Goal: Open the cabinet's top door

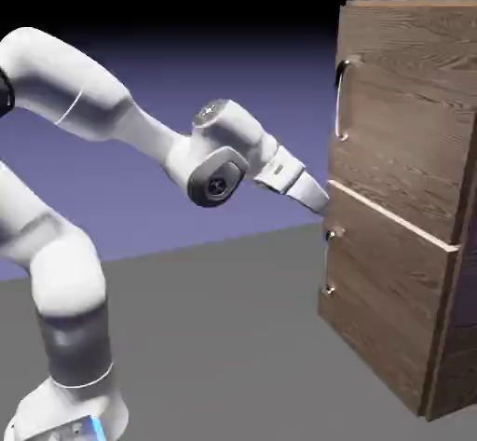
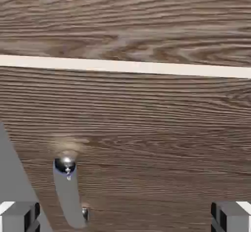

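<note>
While the white two-finger end effector (image 1: 321, 203) stands open, its fingertips spread wide with nothing between them in grip, the large upper dark wood-grain door (image 1: 401, 117) appears closed on the upper part of the brown wood-grain cabinet (image 1: 448, 337). Its slim, curved silver bar handle (image 1: 340, 103) is above the end effector and well apart from it.

Principal risk: wrong handle. The hand view shows the smaller silver handle (image 2: 69, 194) of the lower wood-grain door (image 2: 147, 177), below the pale strip (image 2: 125, 66), near one fingertip and off-centre. Closing at this height would probably miss the upper handle, and a sideways correction could take the lower one instead.

Secondary risk: contact. The fingertips are close to the cabinet front (whether they touch it cannot be told), so a forward move could press them into the wood, and a rise without backing off could scrape the door or knock the upper handle. Even at the correct handle, a skewed approach could leave the thin bar outside the fingers, or let it slip under pull.
</note>
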Robot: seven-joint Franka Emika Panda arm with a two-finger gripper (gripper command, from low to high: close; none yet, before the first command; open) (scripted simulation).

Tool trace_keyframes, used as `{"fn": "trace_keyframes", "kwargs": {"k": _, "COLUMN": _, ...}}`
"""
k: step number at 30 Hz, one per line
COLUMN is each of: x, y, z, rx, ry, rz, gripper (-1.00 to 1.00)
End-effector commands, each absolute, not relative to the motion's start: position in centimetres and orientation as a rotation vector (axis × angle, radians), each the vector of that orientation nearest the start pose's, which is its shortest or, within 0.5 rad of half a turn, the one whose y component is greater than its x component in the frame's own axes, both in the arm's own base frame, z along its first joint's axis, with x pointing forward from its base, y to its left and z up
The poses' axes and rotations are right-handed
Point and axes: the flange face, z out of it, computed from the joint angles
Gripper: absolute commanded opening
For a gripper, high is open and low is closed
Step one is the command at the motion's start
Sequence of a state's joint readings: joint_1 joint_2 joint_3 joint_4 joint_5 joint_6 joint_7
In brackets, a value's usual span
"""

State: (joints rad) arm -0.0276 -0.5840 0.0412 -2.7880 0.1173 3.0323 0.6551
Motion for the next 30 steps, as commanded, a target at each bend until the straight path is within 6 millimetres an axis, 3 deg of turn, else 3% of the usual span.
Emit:
{"fn": "trace_keyframes", "kwargs": {"k": 1, "x": 39.1, "y": -0.6, "z": 47.9, "rx": -2.436, "ry": 0.968, "rz": -1.089, "gripper": 0.0}}
{"fn": "trace_keyframes", "kwargs": {"k": 16, "x": 38.5, "y": -2.9, "z": 54.7, "rx": -2.24, "ry": 0.992, "rz": -1.279, "gripper": 0.0}}
{"fn": "trace_keyframes", "kwargs": {"k": 30, "x": 37.5, "y": -2.0, "z": 58.2, "rx": -2.062, "ry": 0.943, "rz": -1.457, "gripper": 0.0}}
